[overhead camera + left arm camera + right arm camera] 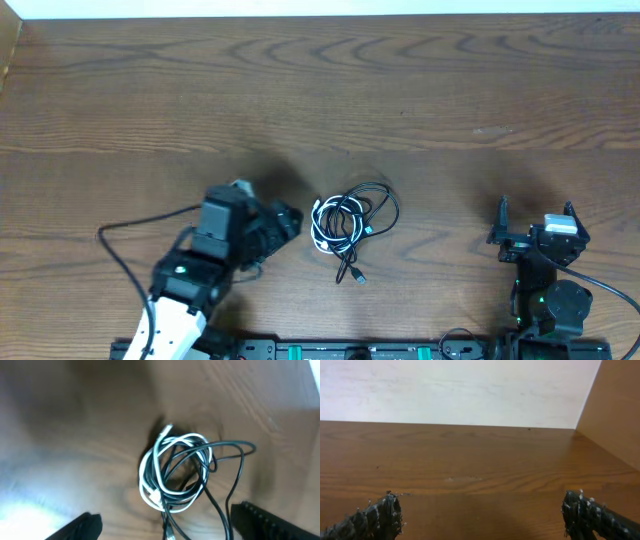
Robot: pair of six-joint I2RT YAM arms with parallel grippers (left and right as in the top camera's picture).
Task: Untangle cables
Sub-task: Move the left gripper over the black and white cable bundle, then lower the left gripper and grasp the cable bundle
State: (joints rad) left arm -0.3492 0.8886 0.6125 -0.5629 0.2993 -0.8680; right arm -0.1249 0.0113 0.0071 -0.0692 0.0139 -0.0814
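Wooden desk (320,90): I see black and white cables (345,222) tangled mid-desk; my left pincer (290,222) stands wide just beside them, right pincer (536,222) wide, well apart

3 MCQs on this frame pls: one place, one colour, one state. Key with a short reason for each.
1. Where does the cable bundle lie on the table?
A. at the far edge
B. mid-table, beside the left claw
C. under the right arm

2. Which colours are the cables?
A. red and blue
B. all white
C. black and white

3. How is the right claw?
A. open, holding nothing
B. shut on a cable
C. shut, empty

Key:
1 B: the overhead view shows the bundle next to the left claw.
2 C: a white cord loops among black ones.
3 A: its fingers stand wide apart over bare table.
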